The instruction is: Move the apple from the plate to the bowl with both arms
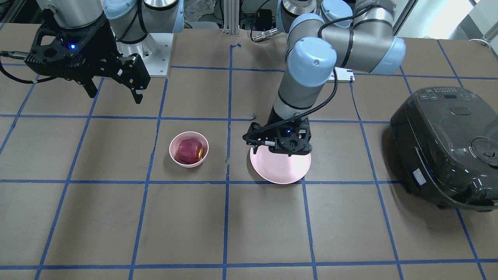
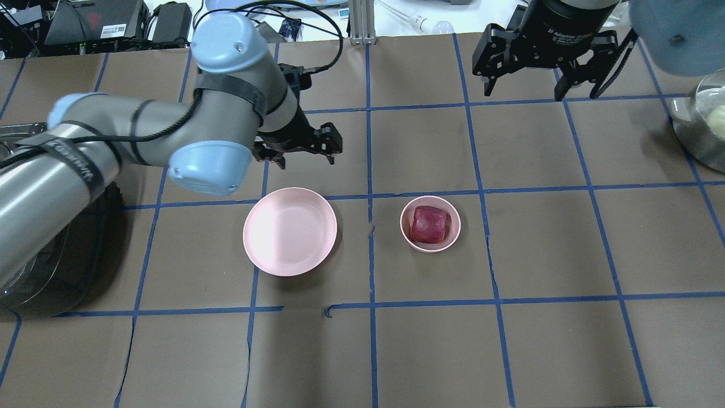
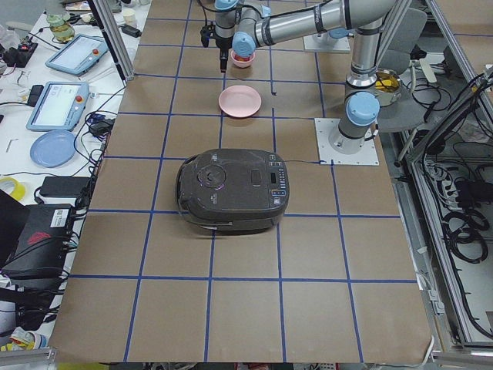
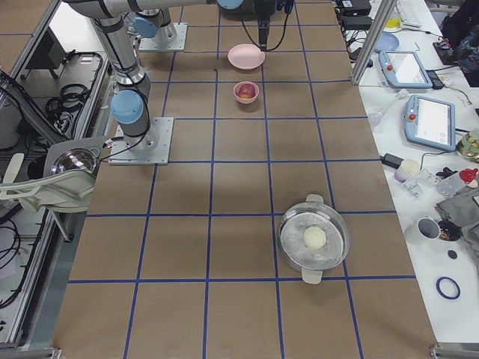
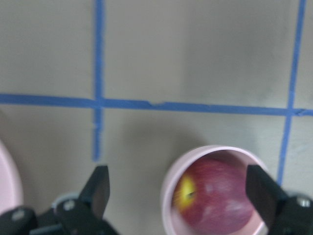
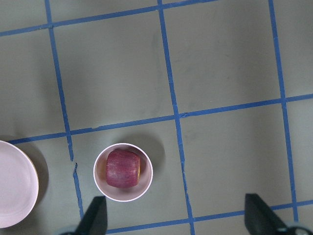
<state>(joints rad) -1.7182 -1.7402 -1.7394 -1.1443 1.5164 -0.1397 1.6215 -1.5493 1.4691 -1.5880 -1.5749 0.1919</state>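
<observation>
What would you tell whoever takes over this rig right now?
The left gripper is open and empty, above the table beside the plate.
The right gripper is open and empty, high up and well away from the bowl.
The apple sits inside the bowl; the plate is bare.
Done: the transfer looks complete.
Left: nothing apparent, perhaps only parking both arms.
</observation>
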